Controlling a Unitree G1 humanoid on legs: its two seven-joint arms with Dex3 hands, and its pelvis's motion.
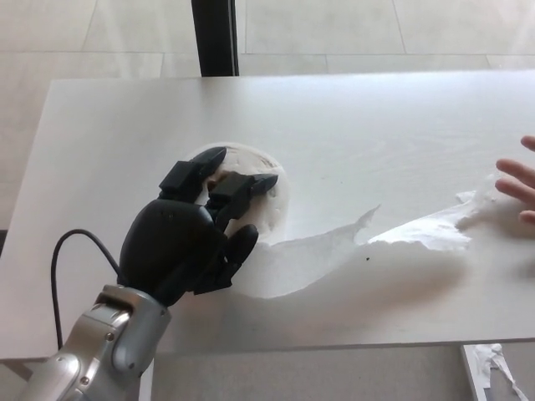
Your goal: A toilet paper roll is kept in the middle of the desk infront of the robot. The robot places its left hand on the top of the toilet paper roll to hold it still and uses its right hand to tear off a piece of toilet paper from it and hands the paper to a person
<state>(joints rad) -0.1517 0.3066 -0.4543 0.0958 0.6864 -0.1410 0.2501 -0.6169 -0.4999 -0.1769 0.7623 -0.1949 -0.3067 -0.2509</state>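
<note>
The white toilet paper roll (269,177) stands on end in the middle of the white desk (376,117). My left hand (188,238) covers it: two fingers lie across its top and the thumb presses its near side. A loose tail of paper (309,255) runs from the roll to the right and ends in a ragged edge. Just beyond that edge a torn piece (430,230) lies flat on the desk. Its crumpled far end reaches toward a person's fingers (520,180) at the right border. My right hand does not show.
A black post (214,38) rises behind the desk's far edge. A black cable (67,251) loops beside my left forearm. Scraps of paper (493,368) lie on the floor below the desk's front right corner.
</note>
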